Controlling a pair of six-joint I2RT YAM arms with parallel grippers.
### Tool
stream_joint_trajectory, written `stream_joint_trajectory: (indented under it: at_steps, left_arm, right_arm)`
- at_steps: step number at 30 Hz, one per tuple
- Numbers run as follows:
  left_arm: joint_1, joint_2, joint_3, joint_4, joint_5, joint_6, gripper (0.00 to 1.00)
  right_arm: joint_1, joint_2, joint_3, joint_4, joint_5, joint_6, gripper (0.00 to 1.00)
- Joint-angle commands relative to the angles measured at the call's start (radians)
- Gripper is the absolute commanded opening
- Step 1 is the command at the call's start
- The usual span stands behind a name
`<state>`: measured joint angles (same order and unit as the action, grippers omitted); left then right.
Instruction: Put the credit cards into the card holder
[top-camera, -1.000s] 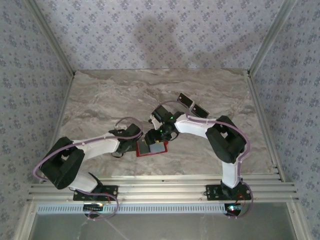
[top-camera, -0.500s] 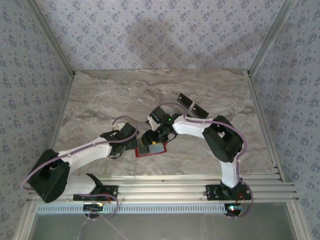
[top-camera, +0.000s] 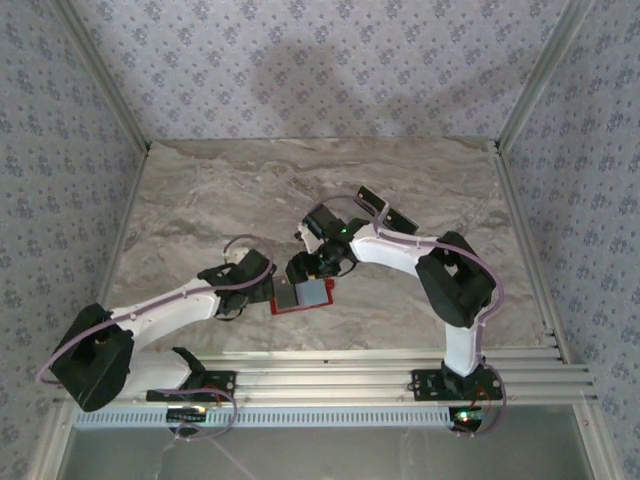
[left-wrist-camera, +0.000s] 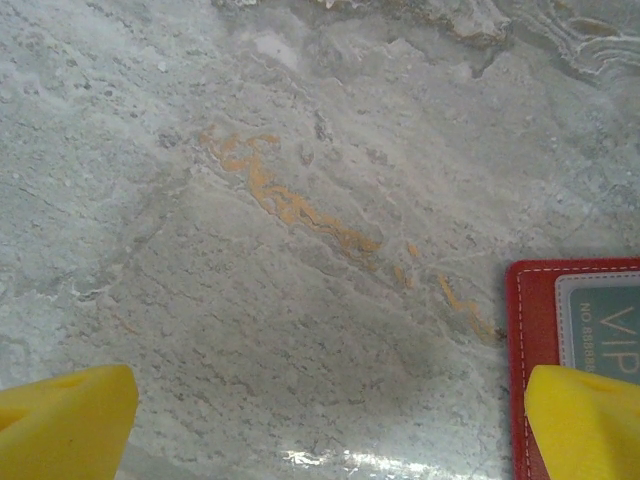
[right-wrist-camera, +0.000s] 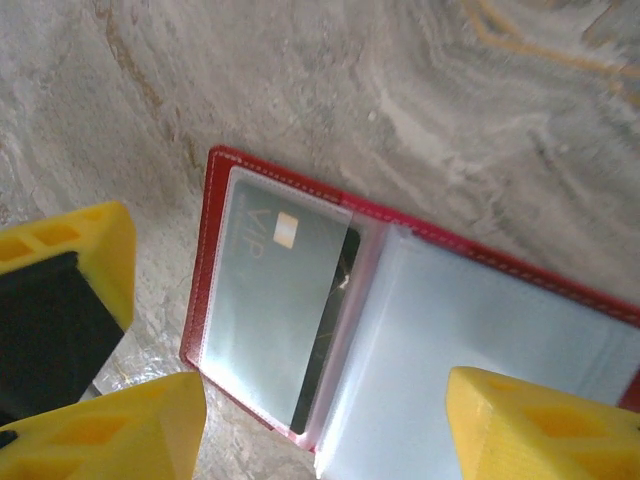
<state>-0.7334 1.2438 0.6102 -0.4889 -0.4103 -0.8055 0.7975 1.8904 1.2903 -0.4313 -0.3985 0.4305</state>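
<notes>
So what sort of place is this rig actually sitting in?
It looks like a small staged test booth rather than a real room: a marble-patterned tabletop boxed in by wallpapered panels on three sides, with bare aluminium rails along the near edge.

Entry: legible print, one item only.

My right wrist camera: the silvery grey card (right-wrist-camera: 275, 300) sits under a clear sleeve of the open card holder (right-wrist-camera: 215, 200). It reads "VIP" in pale letters, running sideways in this view.

My left wrist camera: the same card (left-wrist-camera: 600, 320) again reads "VIP". The small digits beneath seem to start "6888", and the rest is cut off.

Top external: print too small to read.
</notes>
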Motion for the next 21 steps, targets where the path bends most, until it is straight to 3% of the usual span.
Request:
stream_joint_trajectory:
  at_steps: [1,9,21]
  left_arm:
    - [-0.006,0.021,0.008,0.015,0.005,-0.011,1.00]
    - [-0.008,0.036,0.016,0.023,0.008,-0.008,1.00]
    - [-0.010,0.025,0.014,0.028,0.013,0.000,1.00]
  right_arm:
    - [-0.005,-0.010,0.034,-0.078,0.059,-0.053,0.67]
    - [-0.003,0.038,0.047,-0.098,0.104,-0.082,0.67]
    - [0.044,0.085,0.031,-0.051,0.036,-0.037,0.67]
